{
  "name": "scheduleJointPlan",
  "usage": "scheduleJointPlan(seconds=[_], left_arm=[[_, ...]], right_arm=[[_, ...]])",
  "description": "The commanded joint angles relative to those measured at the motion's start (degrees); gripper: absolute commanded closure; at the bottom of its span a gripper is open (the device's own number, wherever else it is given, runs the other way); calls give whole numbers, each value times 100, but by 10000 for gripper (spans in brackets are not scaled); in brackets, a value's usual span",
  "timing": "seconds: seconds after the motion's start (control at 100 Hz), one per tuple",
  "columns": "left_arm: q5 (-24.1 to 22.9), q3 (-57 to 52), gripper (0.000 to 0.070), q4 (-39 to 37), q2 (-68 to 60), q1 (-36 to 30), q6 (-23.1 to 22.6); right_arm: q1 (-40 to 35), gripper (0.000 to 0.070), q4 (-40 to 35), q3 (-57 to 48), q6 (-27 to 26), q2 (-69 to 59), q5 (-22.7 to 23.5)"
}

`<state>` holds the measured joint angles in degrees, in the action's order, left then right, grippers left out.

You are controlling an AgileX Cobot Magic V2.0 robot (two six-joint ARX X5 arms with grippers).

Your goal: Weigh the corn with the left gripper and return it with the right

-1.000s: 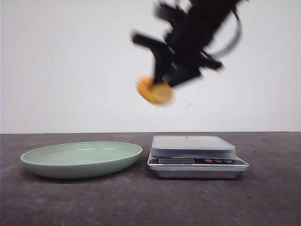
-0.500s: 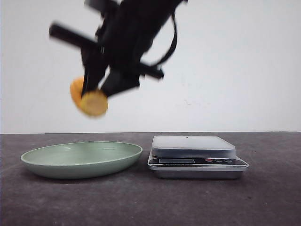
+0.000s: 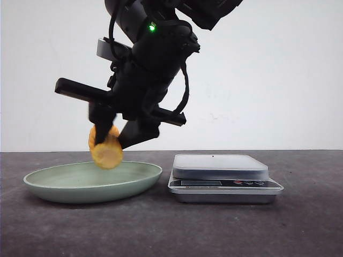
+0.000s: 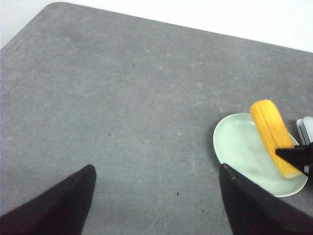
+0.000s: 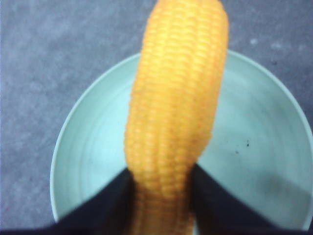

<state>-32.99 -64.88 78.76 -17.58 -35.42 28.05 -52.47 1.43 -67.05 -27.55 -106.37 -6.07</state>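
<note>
Right gripper [image 3: 115,140] gripping corn [image 3: 105,150], above plate [image 3: 64,187], beside scale [image 3: 222,176]

front: low, table-level | wrists: look down | shared: plate [image 3: 136,180], nearest right wrist

Plate [image 3: 64,184], scale [image 3: 222,176] occupy table [image 3: 311,225]; elsewhere open.
</note>
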Motion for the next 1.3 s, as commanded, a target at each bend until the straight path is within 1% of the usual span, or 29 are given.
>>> scheduleJointPlan(seconds=[0.0,0.03,0.05,0.17,0.27,0.43,0.51,0.59,0.7,0.8,0.93,0.99,1.15,1.19,1.22,1.25,1.29], left_arm=[[7,-83,225,-37,7,-26,-33],[7,-83,225,-37,7,-26,-37],[7,-83,225,-37,7,-26,-37],[9,-83,225,-35,7,-26,-52],[11,-83,225,-22,7,-26,-55],[33,-83,225,-79,7,-26,-72],[33,-83,225,-173,7,-26,-153],[44,-83,225,-323,7,-26,-219],[72,-83,225,-603,7,-26,-328],[160,-83,225,-914,7,-28,-428],[181,-83,225,-1281,7,-28,-678],[225,-81,225,-1460,7,-28,-745],[581,-57,226,-2046,7,-28,-824],[667,-31,227,-2214,7,-28,-837],[748,2,233,-2343,7,-28,-852],[846,44,247,-2465,7,-28,-857],[992,101,314,-2592,7,-28,-852]], right_arm=[[-66,187,173,-127,-127,-94,-24],[-66,131,238,-127,-144,-94,-9],[-66,114,280,-127,-149,-94,-2],[-13,113,385,-186,-144,-48,2],[160,114,136,-352,-15,166,2],[584,114,-780,-767,634,938,-4],[857,114,-1274,-962,1032,1561,-4],[1119,114,-1611,-1054,1344,2262,-2],[1425,114,-2103,-1067,1631,3287,-7],[1683,114,-2754,-1067,1873,4308,-55],[1779,114,-3598,-1067,2092,5403,-188],[1773,114,-4024,-1064,2085,5847,-195],[1773,114,-5104,-1062,1932,6699,-153],[1773,119,-5283,-1058,1873,6850,-151],[1773,139,-5403,-1056,1843,6955,-149],[1773,184,-5493,-1051,1823,7044,-149],[1773,256,-5602,-1049,1799,7149,-153]])
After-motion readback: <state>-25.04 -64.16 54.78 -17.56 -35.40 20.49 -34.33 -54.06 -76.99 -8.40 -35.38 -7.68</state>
